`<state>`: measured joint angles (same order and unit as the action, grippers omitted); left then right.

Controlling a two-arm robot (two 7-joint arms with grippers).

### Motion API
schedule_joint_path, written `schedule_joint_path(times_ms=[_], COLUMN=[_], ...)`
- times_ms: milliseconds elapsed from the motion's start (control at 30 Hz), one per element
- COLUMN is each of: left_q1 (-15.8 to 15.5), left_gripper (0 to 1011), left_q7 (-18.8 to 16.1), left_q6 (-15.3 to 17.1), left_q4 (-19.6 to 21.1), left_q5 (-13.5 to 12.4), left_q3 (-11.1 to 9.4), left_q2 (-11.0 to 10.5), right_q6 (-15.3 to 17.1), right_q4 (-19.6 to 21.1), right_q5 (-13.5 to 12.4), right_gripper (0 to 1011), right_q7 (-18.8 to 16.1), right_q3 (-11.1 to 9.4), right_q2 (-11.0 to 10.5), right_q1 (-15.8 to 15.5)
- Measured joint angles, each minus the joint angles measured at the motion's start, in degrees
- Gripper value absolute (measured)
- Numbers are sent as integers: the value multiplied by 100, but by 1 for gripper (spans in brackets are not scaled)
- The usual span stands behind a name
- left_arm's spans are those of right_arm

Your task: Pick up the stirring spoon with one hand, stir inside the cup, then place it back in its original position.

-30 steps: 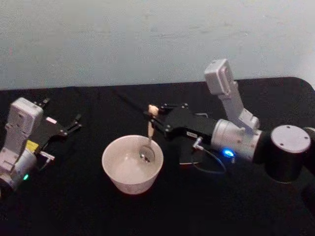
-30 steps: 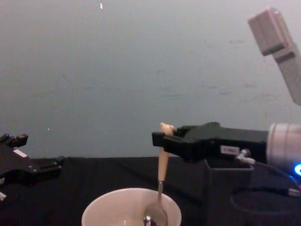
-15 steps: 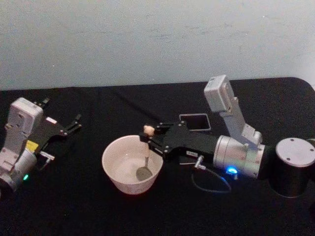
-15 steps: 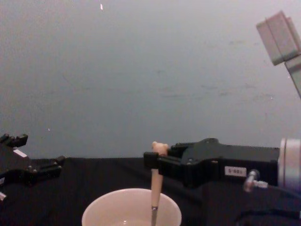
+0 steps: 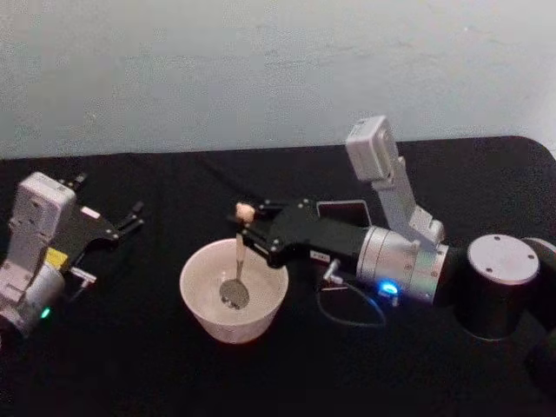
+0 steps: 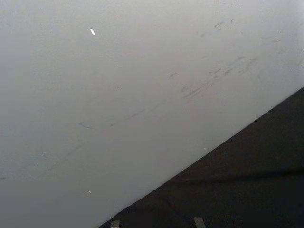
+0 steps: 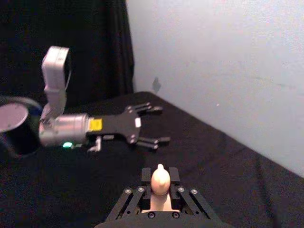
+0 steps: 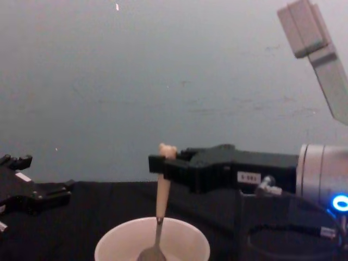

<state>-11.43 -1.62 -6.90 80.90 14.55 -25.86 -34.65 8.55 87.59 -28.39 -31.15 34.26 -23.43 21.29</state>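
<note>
The cream-white cup point(image 5: 201, 300) stands on the black table a little left of centre; its rim point(image 8: 117, 236) shows low in the chest view. The stirring spoon point(image 5: 239, 252) hangs upright with its bowl inside the cup near the middle. Its bear head point(image 8: 166, 150) pokes up above the black fingers. My right gripper point(image 5: 246, 228) reaches in from the right and is shut on the spoon's beige upper stem point(image 8: 161, 197). In the right wrist view the bear head point(image 7: 159, 178) sits between the fingers of my right gripper point(image 7: 160, 189). My left gripper point(image 5: 135, 215) is parked open at the far left.
A dark grey square-sided holder point(image 5: 343, 213) stands just behind my right forearm. A thin cable point(image 5: 352, 304) hangs in a loop from my right wrist to the right of the cup. A pale wall rises behind the table's far edge. Bare black tabletop lies in front of the cup.
My right gripper has carried the spoon leftward, from the cup's right side toward its middle. The spoon's bowl has stayed inside the cup. The left arm has not moved.
</note>
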Motion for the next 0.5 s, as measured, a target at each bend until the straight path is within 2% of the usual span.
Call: schedule_joint_path(times_ms=[200,500], left_q1=[0,0], left_gripper=[1001,1001], left_q7=[0,0], left_q6=[0,0], left_q4=[0,0], left_q5=[0,0], left_q3=[0,0], left_q2=[0,0], right_q6=[73,346], right_q4=[25,249], right_q5=[-194,-730], right_gripper=[214,214], right_q7=[184,406], right_q3=[-174,-539], right_q2=[60,-10], right_q1=[-11,-100])
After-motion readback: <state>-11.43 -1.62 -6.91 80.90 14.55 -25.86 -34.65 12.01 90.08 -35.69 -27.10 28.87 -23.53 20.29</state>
